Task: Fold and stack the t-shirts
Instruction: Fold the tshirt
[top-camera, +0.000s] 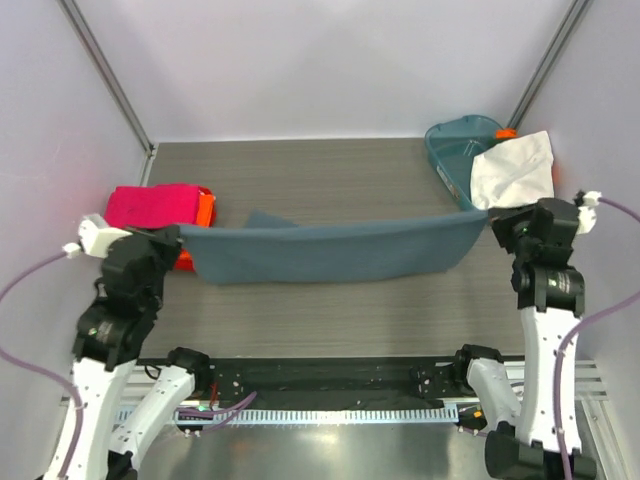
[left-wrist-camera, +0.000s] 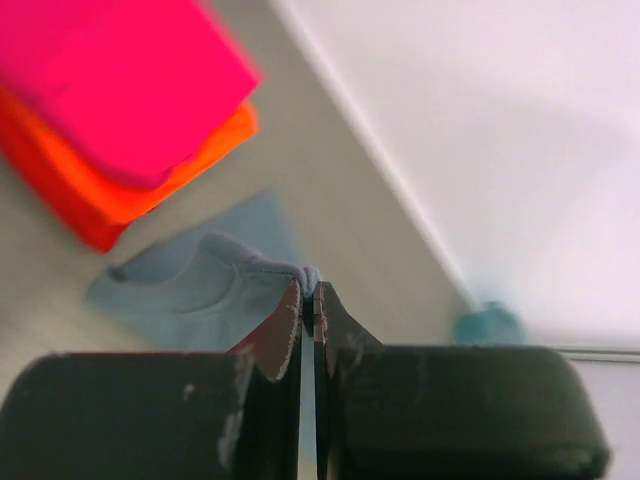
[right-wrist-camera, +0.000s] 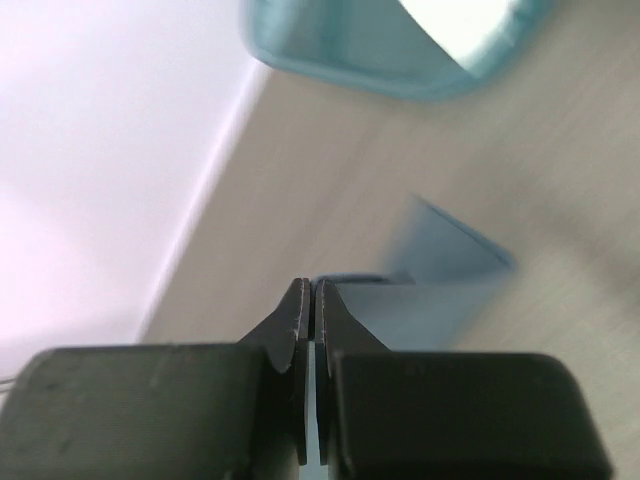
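A slate blue-grey t-shirt (top-camera: 330, 250) hangs stretched between both arms above the table. My left gripper (top-camera: 182, 238) is shut on its left end, and my right gripper (top-camera: 488, 220) is shut on its right end. In the left wrist view the blue cloth (left-wrist-camera: 200, 290) bunches at the closed left gripper (left-wrist-camera: 308, 290). The right wrist view has the shirt (right-wrist-camera: 430, 290) trailing from the closed right gripper (right-wrist-camera: 313, 288). A folded magenta t-shirt (top-camera: 152, 204) lies on a folded orange-red one (top-camera: 205, 210) at the left. A white t-shirt (top-camera: 512, 170) drapes over the tub.
A teal plastic tub (top-camera: 455, 145) stands at the back right corner, also seen in the right wrist view (right-wrist-camera: 350, 50). White walls close in the table on three sides. The pink-and-orange stack (left-wrist-camera: 120, 100) lies close beside the left arm.
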